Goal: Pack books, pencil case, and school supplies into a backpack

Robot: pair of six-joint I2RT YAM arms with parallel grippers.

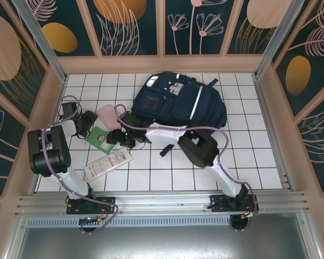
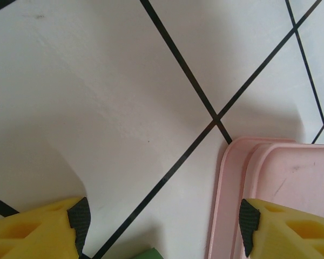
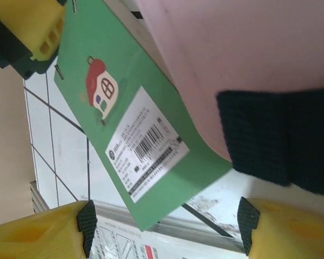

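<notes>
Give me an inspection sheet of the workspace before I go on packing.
Surface: white tiled table, flat.
Job's things: backpack lying at the back; pink pencil case, green book and white packet to its left, outside it.
Clutter: nothing seen.
Grippers: left gripper, jaws open over bare tile beside the pencil case; right gripper, jaws open over the green book.
Cables: purple cables looped along both arms.
Surroundings: leaf-patterned wall panels on three sides.
</notes>
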